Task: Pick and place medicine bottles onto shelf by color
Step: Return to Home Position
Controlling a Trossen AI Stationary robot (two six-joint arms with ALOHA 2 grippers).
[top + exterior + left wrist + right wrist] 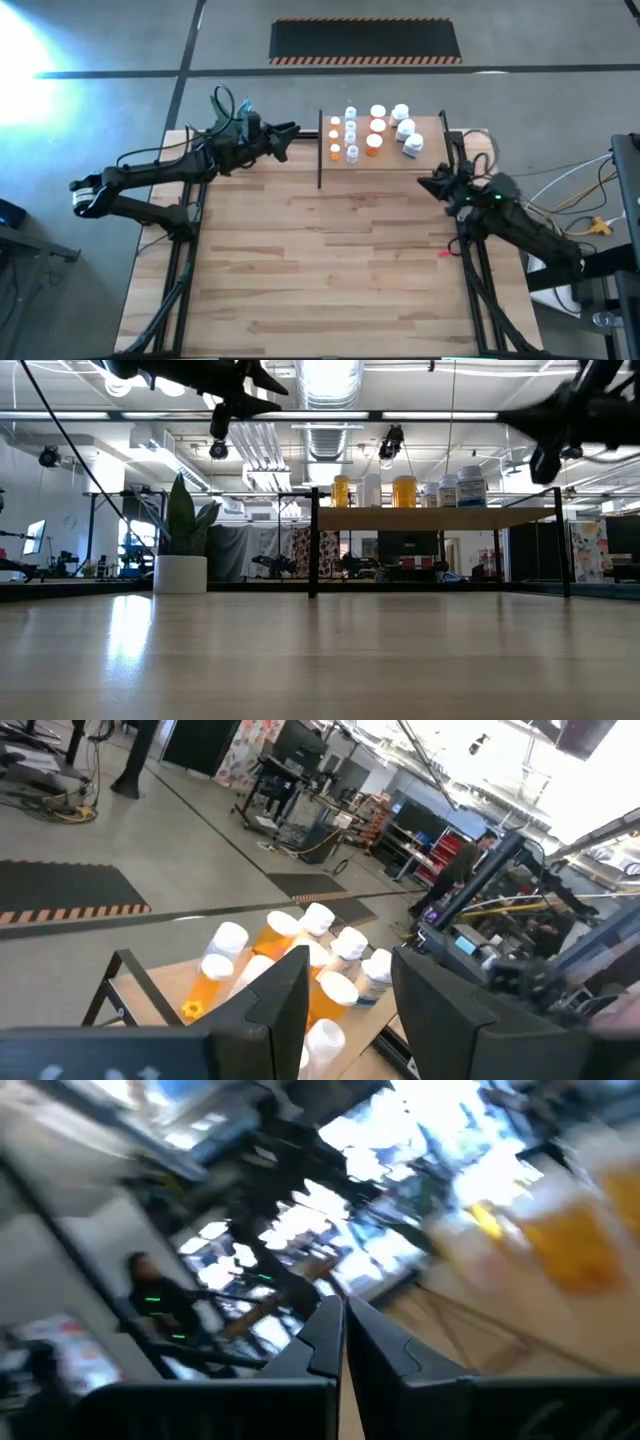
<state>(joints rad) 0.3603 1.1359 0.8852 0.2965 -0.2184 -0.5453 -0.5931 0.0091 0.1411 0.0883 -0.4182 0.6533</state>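
The shelf [430, 160] stands at the table's far edge, a light-wood board between thin black posts. Several medicine bottles stand on it, orange ones [374, 143] and white ones [404, 127], all with white caps. They also show in the low view [404, 491] and the left wrist view [215, 978]. My left gripper [293, 130] is open and empty in the air, just left of the shelf, pointing at it; its fingers show apart in the left wrist view [350, 970]. My right gripper [425, 183] is shut and empty, raised near the table's right edge, in front of the shelf's right end [343, 1315].
A white plant pot [181, 573] with a green plant stands at the table's far left, behind my left arm. The shelf's black front post [320, 150] stands close to my left gripper. Cables [575, 200] lie off the table's right side. The near tabletop [330, 270] is bare wood.
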